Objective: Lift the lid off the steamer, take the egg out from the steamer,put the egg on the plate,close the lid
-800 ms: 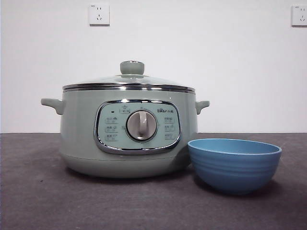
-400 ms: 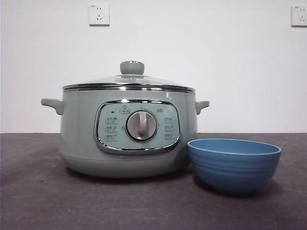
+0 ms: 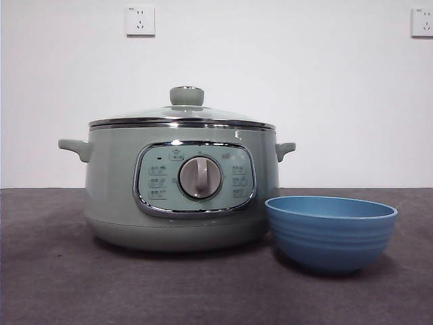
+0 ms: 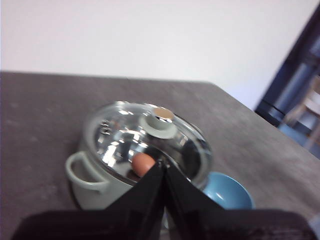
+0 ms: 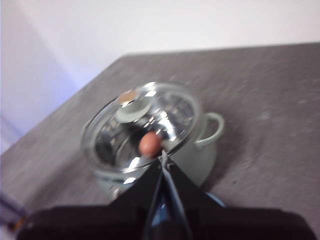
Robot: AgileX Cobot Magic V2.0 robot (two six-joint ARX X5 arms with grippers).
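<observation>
Steamer (image 3: 181, 186) on dark grey table (image 3: 54, 284), control panel and dial facing the front camera. Lid (image 3: 183, 114) seated flat on the pot rim, knob upright and centred. Plate (image 3: 330, 233) on the table just beside the steamer's base, on the dial's right in the front view, rim very close to the pot wall; contact not resolvable. Nothing visible in the plate from this level.

Egg (image 4: 143, 163) visible through the glass in both wrist views, lying inside the steamer under the closed lid.

Left gripper (image 4: 164, 172): raised above the table, tilted down toward the steamer, well apart from it. Fingers pressed together to a single point, nothing between them. Lid knob (image 4: 158, 123) beyond the tip; one side handle and part of the plate also in that view.

Right gripper (image 5: 164, 162): likewise raised and angled down at the steamer from the opposite side, clear of the lid. Fingers closed tip to tip, holding nothing. View slightly blurred.

Neither arm visible in the front view.
</observation>
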